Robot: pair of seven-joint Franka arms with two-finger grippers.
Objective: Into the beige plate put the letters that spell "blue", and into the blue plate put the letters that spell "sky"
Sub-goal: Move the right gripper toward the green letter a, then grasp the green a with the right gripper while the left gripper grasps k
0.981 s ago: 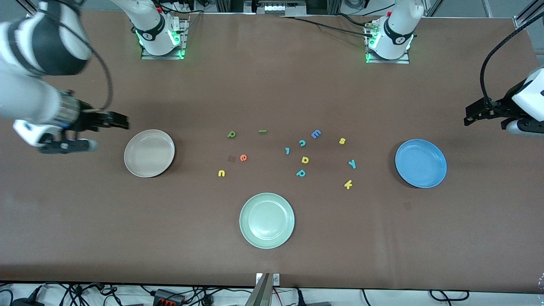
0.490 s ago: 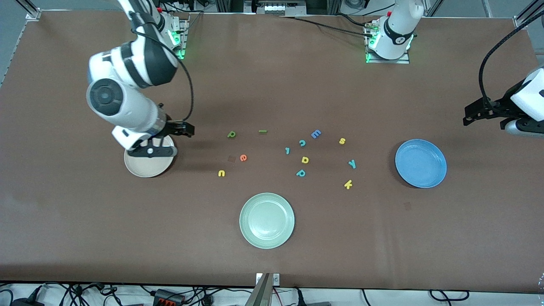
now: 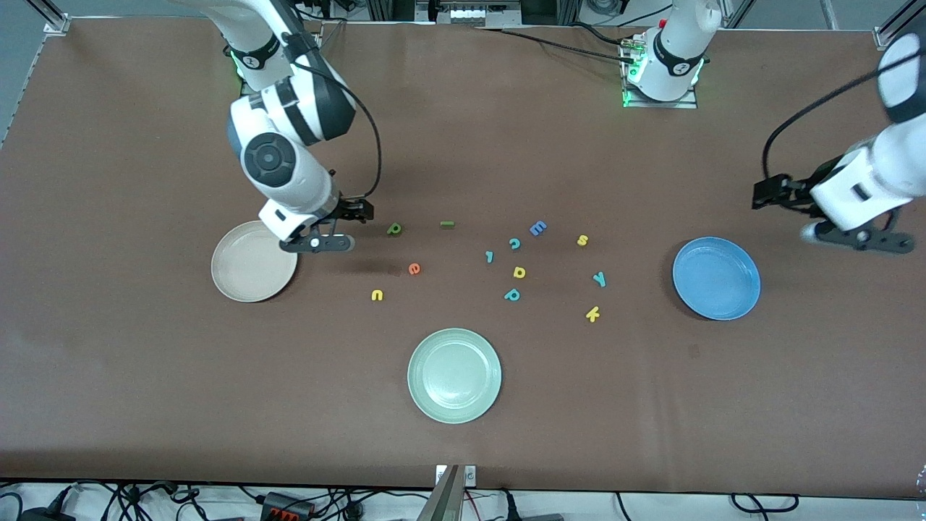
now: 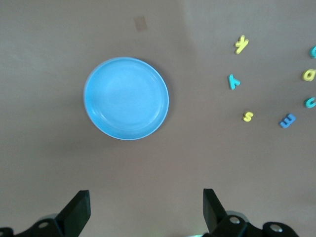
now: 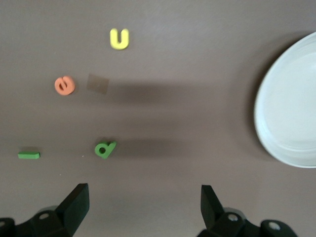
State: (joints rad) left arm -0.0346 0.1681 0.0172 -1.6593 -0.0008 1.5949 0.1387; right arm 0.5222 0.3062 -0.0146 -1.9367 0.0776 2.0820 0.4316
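Approach step: the right gripper [image 3: 359, 210], jaws wide and empty, must descend onto the small green foam "p" [image 3: 393, 229]; the left gripper [image 3: 767, 194], open and empty, waits near the round sky-blue plate [image 3: 716, 278].

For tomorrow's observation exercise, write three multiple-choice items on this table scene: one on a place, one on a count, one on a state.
1. The right gripper is
A. between the round beige plate and the green foam "p"
B. over the round sky-blue plate

2. Plates on the brown table:
A. two
B. three
C. four

3. The left gripper is
A. open, empty
B. shut on a letter

Key: 1 A, it hangs just past the beige rim. 2 B, the pale green plate makes three. 3 A, its fingers stand apart.
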